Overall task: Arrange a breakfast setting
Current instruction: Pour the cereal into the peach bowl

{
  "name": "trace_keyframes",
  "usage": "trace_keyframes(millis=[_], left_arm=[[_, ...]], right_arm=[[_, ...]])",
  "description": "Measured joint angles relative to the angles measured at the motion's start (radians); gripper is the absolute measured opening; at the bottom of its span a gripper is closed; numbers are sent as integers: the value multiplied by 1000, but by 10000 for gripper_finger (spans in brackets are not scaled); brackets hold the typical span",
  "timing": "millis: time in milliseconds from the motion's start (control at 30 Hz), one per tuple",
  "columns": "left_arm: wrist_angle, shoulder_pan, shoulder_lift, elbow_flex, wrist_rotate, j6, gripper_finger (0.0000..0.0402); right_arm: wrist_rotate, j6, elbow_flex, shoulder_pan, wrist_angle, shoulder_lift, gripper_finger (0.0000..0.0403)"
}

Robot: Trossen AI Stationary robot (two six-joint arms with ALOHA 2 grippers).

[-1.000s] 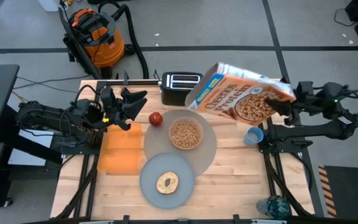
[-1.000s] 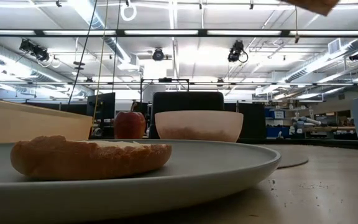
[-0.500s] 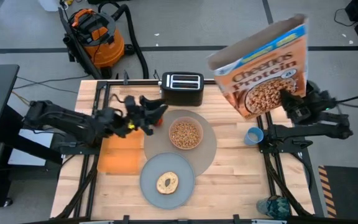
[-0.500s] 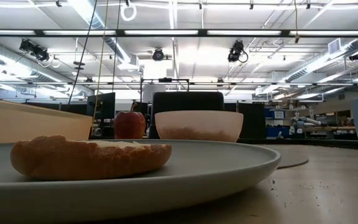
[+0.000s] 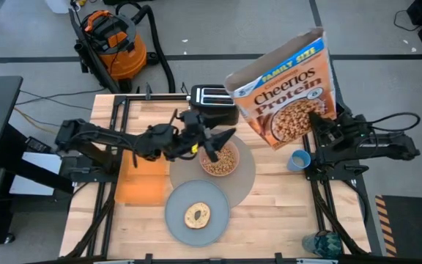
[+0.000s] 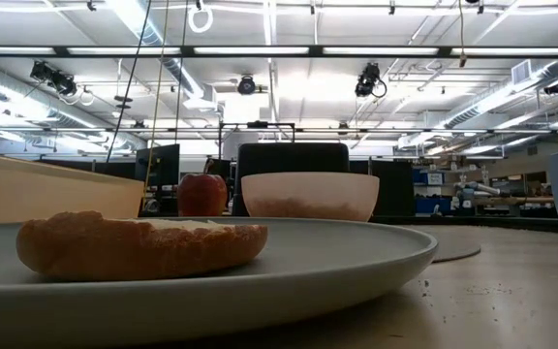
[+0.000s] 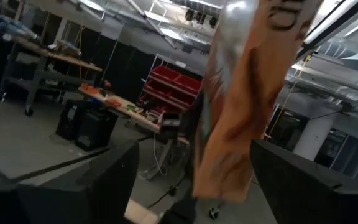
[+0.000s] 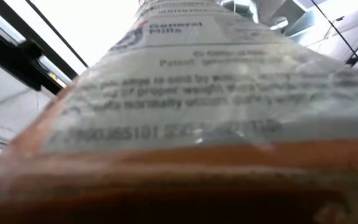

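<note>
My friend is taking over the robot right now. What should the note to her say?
Right gripper: shut on the cereal box, held up beside the table's right side.
Left gripper: open, over the pink bowl.
Done: bowl has cereal and sits on the grey placemat; bread on the plate; orange napkin left of them; apple behind; blue cup to the right.
Left: put the box down. No spoon in sight.

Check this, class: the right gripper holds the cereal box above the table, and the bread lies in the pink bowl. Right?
Not quite. In the high view the bread lies on the plate; the bowl holds cereal. The right gripper does hold the cereal box above the table.
</note>
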Motion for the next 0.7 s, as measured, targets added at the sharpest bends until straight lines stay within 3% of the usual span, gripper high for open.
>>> trace_keyframes(millis=[267,367,500,700], left_arm=[[-8,23,141,176,37,43,317],[-8,41,168,199,52,24,317],[27,57,181,214,156,17,317],[150,70,174,216,168,64,289]], right_arm=[[-3,-16,0,0,5,35,204],[-7,-18,0,-1,5,37,204],[-29,-46,0,1,-15,37,204],[-43,-73,0,0,-79,37,204]])
